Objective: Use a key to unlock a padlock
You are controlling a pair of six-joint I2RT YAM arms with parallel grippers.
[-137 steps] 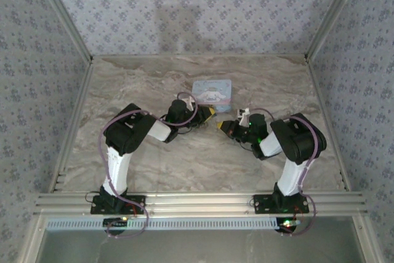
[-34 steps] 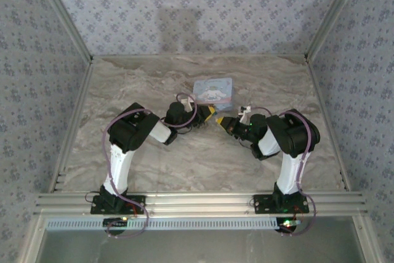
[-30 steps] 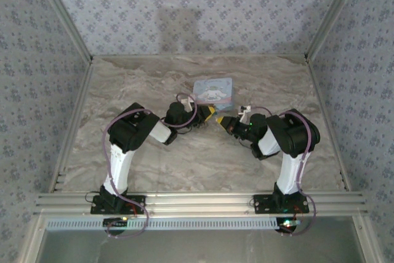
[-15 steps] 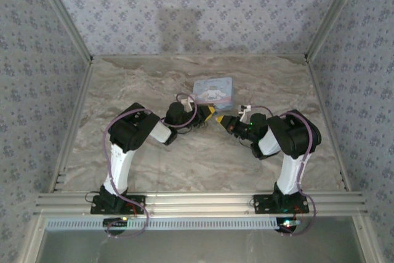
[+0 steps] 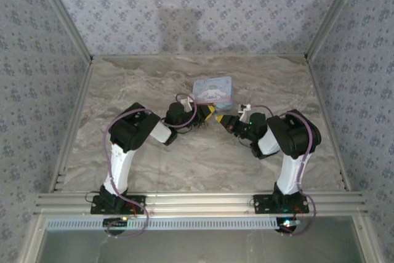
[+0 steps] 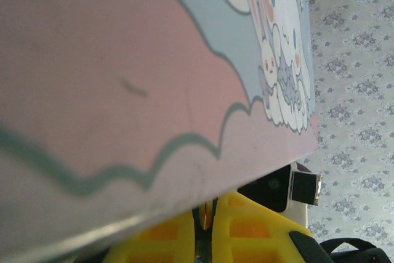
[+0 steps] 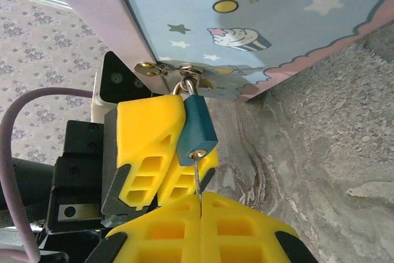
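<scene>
At the right wrist view's centre, the padlock (image 7: 197,129), hung on the tin (image 7: 295,23), is pinched by the left fingers (image 7: 151,133). The key (image 7: 197,178), pinched by the right fingers (image 7: 172,229), is inserted. Turning is judged next.

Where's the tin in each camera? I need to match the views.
Top external: tin mid-table, just beyond the left gripper's tip.
Left wrist: tin upper left, close up, above that gripper's yellow fingers.
Right wrist: tin across the top, padlock hanging from its hasp, against the same yellow fingers.
Shared landmark: the left gripper's yellow fingers.
</scene>
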